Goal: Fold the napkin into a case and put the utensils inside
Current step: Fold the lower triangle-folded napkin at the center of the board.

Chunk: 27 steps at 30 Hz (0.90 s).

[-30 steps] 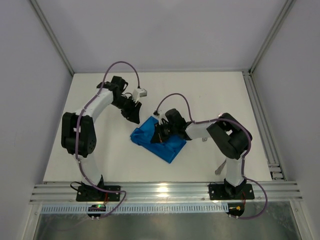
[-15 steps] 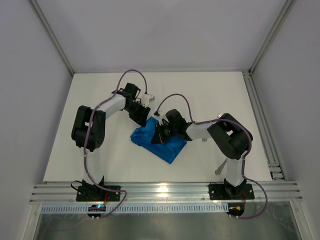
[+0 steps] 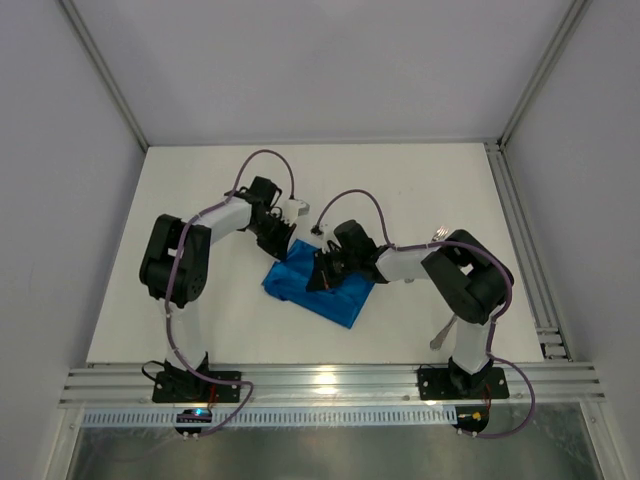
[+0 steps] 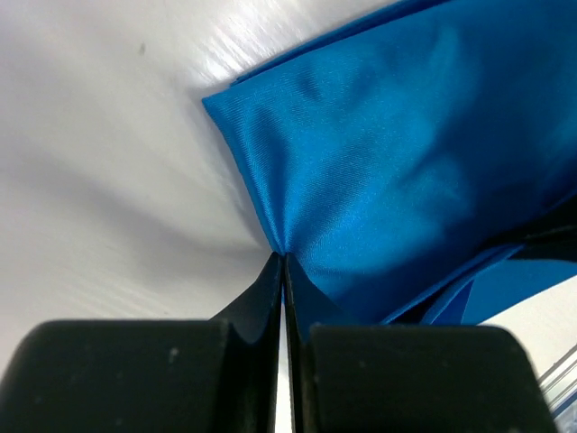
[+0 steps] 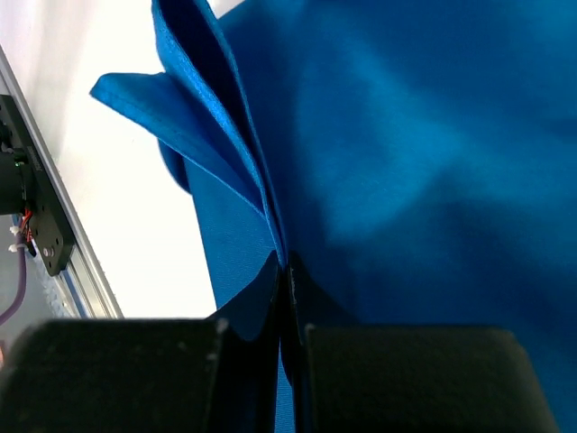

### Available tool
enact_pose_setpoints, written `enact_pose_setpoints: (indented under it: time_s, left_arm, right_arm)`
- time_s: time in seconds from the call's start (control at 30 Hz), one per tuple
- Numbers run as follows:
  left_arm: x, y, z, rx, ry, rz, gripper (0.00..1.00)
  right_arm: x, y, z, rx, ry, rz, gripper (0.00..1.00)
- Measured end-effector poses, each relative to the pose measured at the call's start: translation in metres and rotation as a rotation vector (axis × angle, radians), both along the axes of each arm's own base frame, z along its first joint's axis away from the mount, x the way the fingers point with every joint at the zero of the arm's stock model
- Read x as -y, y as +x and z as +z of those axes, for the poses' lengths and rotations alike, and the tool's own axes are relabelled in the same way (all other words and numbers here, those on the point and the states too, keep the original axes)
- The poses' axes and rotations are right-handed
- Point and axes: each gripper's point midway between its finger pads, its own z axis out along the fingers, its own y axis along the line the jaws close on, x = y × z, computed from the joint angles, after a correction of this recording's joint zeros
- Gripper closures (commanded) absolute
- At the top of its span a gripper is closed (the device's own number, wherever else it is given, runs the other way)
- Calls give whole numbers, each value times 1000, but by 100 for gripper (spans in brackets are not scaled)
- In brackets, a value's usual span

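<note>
White worktop [image 3: 200, 320] carries the bright blue napkin [image 3: 335, 295] at its middle, loosely folded between both arms. The cloth looks soft, light and satiny, likely to sag and slip, so edges and corners are the best holds. The left pincer [image 4: 284, 271] is clamped on an edge near a corner. The right pincer [image 5: 287, 280] is pinched onto a layered fold. A slim silver utensil [image 3: 437, 338] lies well apart.
</note>
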Motion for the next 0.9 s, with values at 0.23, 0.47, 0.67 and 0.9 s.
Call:
enact_pose_setpoints:
  time_s: [0.23, 0.47, 0.67, 0.9]
  left_arm:
    - [-15, -24, 0, 1, 34, -23, 100]
    - [-24, -33, 1, 9, 67, -32, 90]
    - [-29, -29, 13, 44, 75, -26, 58]
    - [-38, -10, 68, 190, 29, 33, 53]
  right_arm:
    - [3, -7, -4, -34, -17, 9, 96]
    - [3, -7, -4, -50, -38, 19, 96]
    - [1, -7, -4, -52, -40, 45, 96]
    - [-4, -7, -4, -58, -36, 83, 96]
